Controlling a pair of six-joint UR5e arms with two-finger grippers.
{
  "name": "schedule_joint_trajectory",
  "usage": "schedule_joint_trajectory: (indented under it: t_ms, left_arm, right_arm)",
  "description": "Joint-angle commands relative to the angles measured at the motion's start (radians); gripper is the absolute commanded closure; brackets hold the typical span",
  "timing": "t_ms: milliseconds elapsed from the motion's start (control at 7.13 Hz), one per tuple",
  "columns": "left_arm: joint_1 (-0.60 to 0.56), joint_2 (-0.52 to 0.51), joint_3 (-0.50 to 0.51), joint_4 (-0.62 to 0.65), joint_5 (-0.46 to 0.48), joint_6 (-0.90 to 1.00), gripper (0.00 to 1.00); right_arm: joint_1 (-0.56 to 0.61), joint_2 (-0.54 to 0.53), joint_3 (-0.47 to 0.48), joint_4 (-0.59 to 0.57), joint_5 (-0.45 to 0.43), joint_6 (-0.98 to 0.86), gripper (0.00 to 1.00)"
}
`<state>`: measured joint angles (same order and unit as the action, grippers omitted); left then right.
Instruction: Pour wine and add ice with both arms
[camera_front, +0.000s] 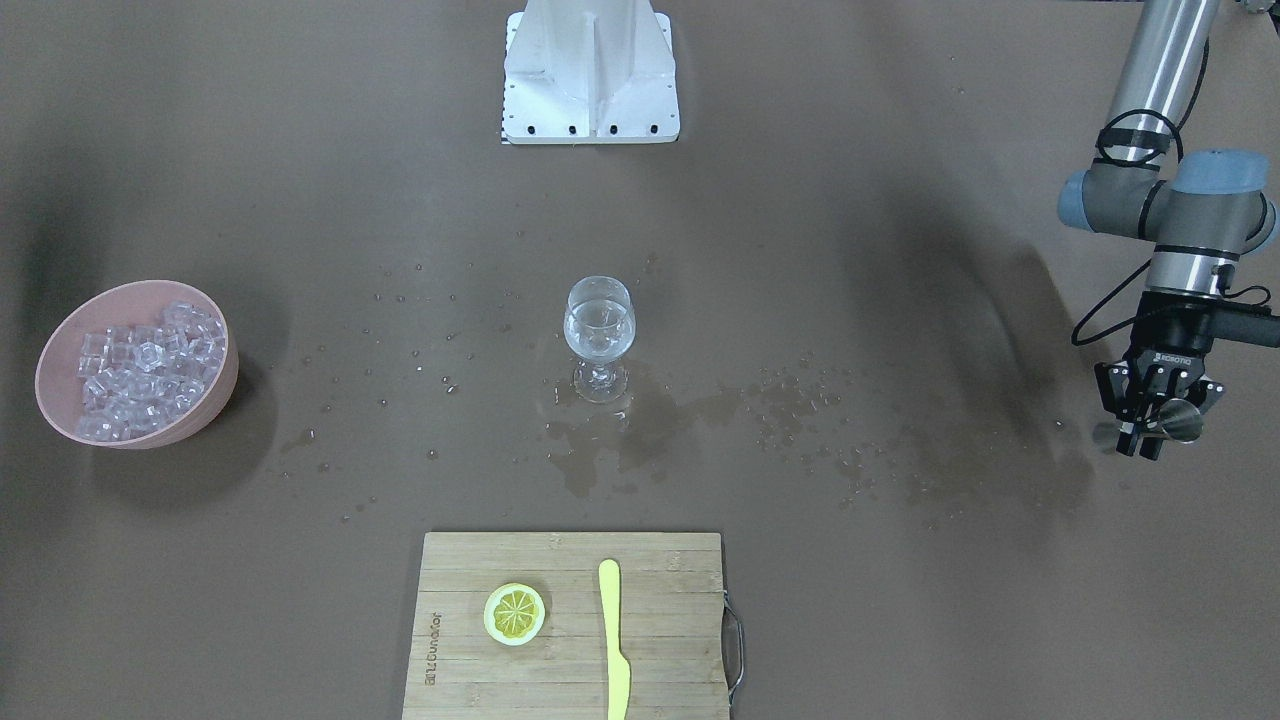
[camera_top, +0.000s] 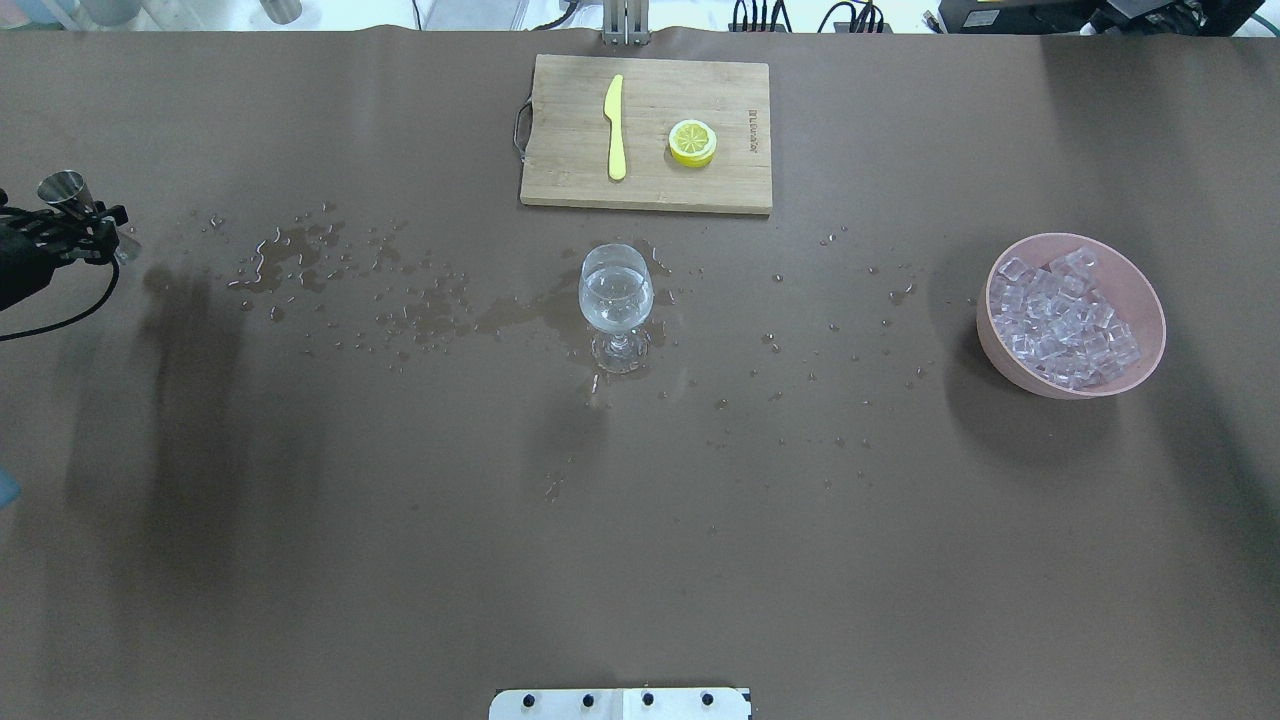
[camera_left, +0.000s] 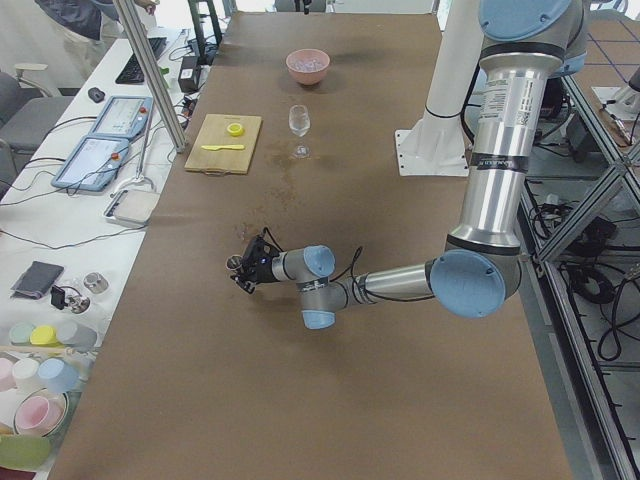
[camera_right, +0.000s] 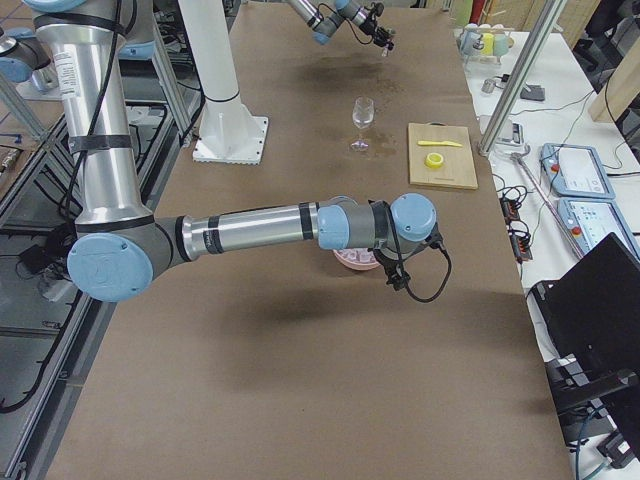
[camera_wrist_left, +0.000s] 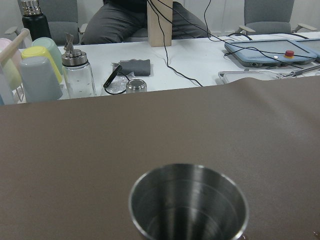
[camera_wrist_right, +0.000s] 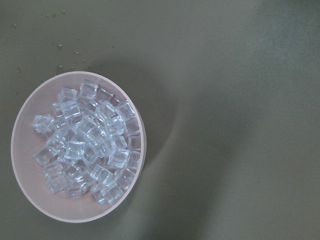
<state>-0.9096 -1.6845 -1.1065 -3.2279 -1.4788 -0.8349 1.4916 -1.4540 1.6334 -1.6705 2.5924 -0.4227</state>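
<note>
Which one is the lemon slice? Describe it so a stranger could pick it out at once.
Find the bamboo cutting board at the table's far edge from the robot, beyond the wine glass. Two yellow things lie on it, apart from each other. The lemon slice is the round, segmented disc on the side nearer the pink bowl, not the long thin knife.

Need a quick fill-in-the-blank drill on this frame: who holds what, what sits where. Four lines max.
1. The steel jigger is clamped in the ___ arm's gripper.
2. The ice lies in a ___ bowl.
3. On the cutting board, the lemon slice lies beside a yellow ___.
4. The wine glass stands ___ among spilled drops.

Missing words: left; pink; knife; upright.
</note>
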Motion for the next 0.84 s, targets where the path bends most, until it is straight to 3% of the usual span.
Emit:
schedule_joint_trajectory:
  t_ms: [0, 701]
  left_arm:
    - [0.003, -0.003, 0.002, -0.003, 0.000, 0.004, 0.03]
    - [0.002, 0.011, -0.024, -0.004, -0.014, 0.005, 0.03]
  right_arm:
    - [-0.001, 0.000, 0.000, 0.000, 0.000, 0.001, 0.00]
    - [-0.002, 0.000, -0.001, 0.000, 0.000, 0.001, 0.00]
